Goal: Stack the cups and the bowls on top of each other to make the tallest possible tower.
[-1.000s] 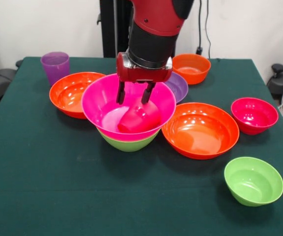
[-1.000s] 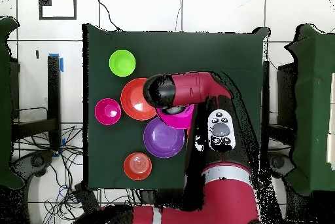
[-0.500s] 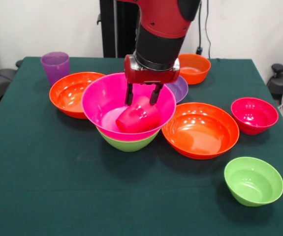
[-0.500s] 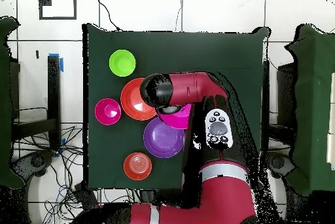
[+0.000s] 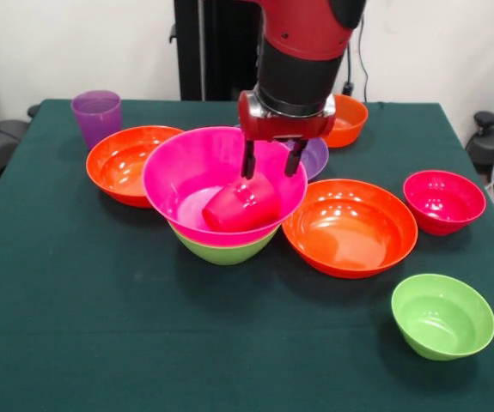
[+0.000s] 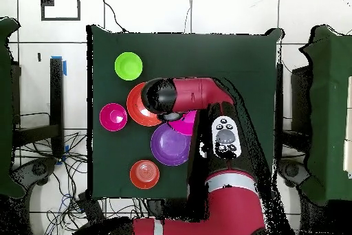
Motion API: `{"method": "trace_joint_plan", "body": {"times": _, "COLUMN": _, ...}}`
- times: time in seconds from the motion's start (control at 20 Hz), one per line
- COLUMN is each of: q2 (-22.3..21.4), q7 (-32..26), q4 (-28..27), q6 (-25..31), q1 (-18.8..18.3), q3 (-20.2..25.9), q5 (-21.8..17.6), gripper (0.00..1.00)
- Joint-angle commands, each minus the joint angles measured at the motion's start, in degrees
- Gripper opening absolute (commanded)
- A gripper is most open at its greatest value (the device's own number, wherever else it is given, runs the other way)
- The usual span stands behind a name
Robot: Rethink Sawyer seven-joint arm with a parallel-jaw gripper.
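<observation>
The red-pink cup (image 5: 240,205) lay tipped over inside the hot pink bowl (image 5: 186,176). The fingers (image 5: 248,160) hung open and empty above it. Next, they needed to pick another piece.

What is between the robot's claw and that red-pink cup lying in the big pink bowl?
Nothing visible. The open gripper hangs just above the red-pink cup, which lies on its side inside the hot pink bowl; only open air separates them, and the bowl's rim sits off to the sides.
</observation>
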Motion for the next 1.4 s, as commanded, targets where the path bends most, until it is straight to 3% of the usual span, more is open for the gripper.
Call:
{"method": "trace_joint_plan", "body": {"times": 0.05, "q2": -0.47, "q7": 2.75, "q4": 4.05, "q6": 0.78, "q1": 1.99, "q3": 6.03, "q5": 2.19, "gripper": 1.0}}
{"method": "trace_joint_plan", "body": {"times": 0.4, "q2": 0.29, "q7": 1.81, "q4": 4.34, "q6": -0.85, "q1": 1.61, "q3": 6.04, "q5": 1.52, "gripper": 1.0}}
{"method": "trace_joint_plan", "body": {"times": 0.85, "q2": 2.79, "q7": 2.39, "q4": 0.72, "q6": -1.21, "q1": 4.29, "q3": 2.07, "q5": -3.32, "gripper": 1.0}}
{"method": "trace_joint_plan", "body": {"times": 1.4, "q2": 2.33, "q7": -0.29, "q4": -1.58, "q6": 1.83, "q1": 4.31, "q3": 0.73, "q5": -3.98, "gripper": 1.0}}
